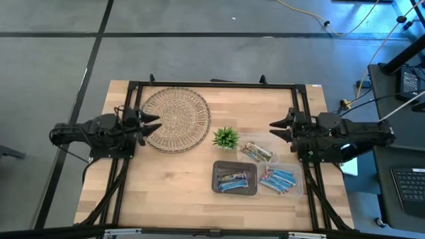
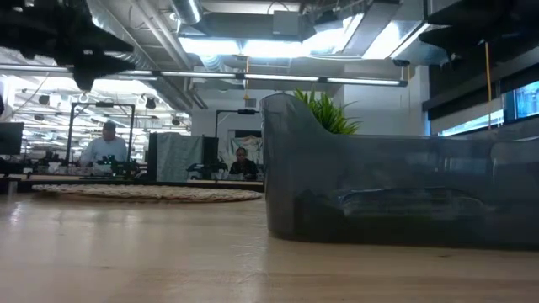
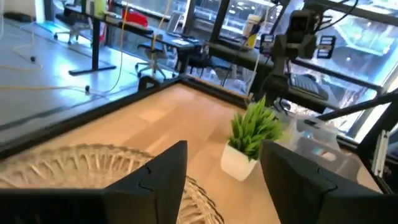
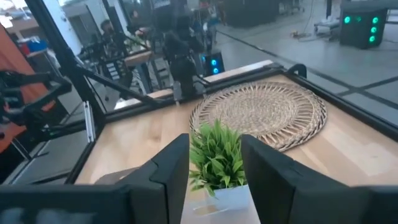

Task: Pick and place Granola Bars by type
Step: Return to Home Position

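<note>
The granola bars are all in bins just right of the tabletop's middle, toward the near edge, the one by the low camera. One cluster (image 1: 232, 179), mostly blue, lies in the black bin (image 1: 234, 192) by the near edge. A second cluster (image 1: 279, 180), blue with some red, lies in the transparent bin (image 1: 297, 178) just beside it toward the right edge. A third cluster (image 1: 257, 153), paler and mixed, lies in the other transparent bin (image 1: 247, 141), just behind those two. The wrappers are too small to tell whether each bin holds a single type, so the sort probably stands correct, but I cannot confirm it.

I see no loose bar on the bare wood, so the picking and placing looks finished. What is left, in my judgement, is only parking the arms.

A small green plant (image 1: 226, 138) stands near the tabletop's middle, just beside the bins. A round woven mat (image 1: 174, 119) lies toward the far left corner, with nothing on it.

The left gripper (image 1: 158, 123) hangs over the mat's left part by the left edge, pointing inward, fingers spread and holding nothing. The right gripper (image 1: 273, 129) mirrors it by the right edge, just behind the bins, aimed at the plant, jaws likewise parted and empty. Both arms are folded high and level.
</note>
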`<state>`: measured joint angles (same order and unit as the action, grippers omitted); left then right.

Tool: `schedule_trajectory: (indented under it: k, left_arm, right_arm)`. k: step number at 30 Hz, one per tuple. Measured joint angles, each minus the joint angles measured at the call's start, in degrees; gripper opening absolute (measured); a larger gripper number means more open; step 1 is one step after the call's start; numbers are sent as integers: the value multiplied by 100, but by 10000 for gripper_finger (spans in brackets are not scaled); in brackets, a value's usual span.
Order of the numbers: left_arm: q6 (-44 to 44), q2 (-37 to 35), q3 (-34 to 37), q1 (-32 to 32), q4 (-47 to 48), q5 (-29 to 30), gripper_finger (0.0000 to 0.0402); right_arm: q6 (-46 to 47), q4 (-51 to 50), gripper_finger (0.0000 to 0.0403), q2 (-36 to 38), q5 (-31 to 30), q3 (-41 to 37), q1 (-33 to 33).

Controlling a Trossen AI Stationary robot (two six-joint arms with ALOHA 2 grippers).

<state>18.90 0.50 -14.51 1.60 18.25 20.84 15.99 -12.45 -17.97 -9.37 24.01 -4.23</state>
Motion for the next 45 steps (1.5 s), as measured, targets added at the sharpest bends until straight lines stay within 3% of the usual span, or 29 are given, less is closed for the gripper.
schedule_trajectory:
  k: [17,30,45]
  left_arm:
    - [203,-47,1198,-424,-1484,-506,194]
    - [124,-38,1235,-860,-1632,-702,194]
    - [113,-36,1235,-1164,-1634,-726,194]
  right_arm:
    - [55,-200,149,989,-17,-190,0]
    - [-11,-705,149,1471,-425,-190,0]
    - [-285,1009,149,1787,-468,-1731,0]
